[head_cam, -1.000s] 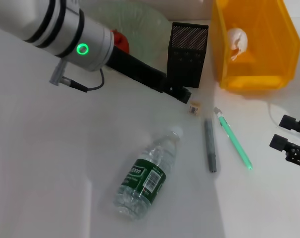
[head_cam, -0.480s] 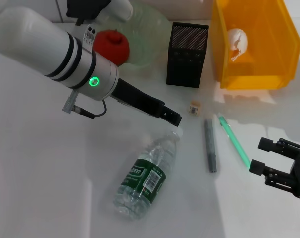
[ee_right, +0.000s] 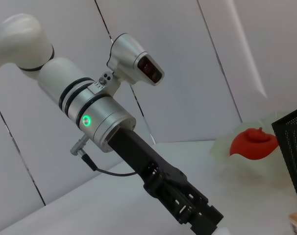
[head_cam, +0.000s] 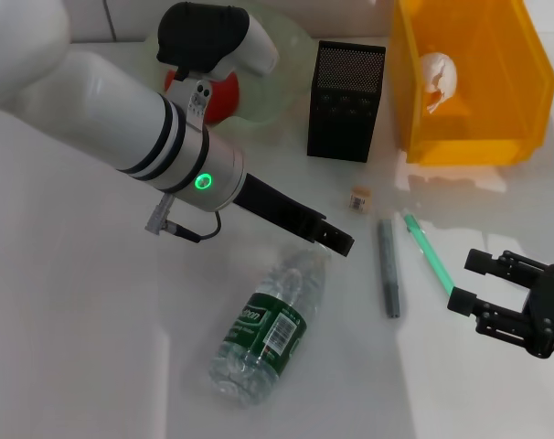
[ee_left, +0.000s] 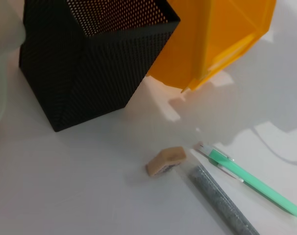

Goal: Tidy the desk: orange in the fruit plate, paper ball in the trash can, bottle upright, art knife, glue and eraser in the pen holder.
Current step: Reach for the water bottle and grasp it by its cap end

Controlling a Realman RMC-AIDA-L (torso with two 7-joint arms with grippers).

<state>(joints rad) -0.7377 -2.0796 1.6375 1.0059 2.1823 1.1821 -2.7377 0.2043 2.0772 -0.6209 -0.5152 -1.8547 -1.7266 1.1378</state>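
A flat white tabletop (head_cam: 67,347) bears all items. A slim grey glittery stick (head_cam: 388,269) lies just beside a mint-green pen-shaped tool (head_cam: 432,260), both lying flat on it.

A lab test bench: bare white table (head_cam: 67,347) (plain panelled walls (ee_right: 187,63) behind).

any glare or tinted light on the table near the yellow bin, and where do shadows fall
Head view: the trash can casts an orange-tinted glow on the table at its front; the bottle lies partly under the left tool. Left wrist view: the same warm tint beside the pen holder.
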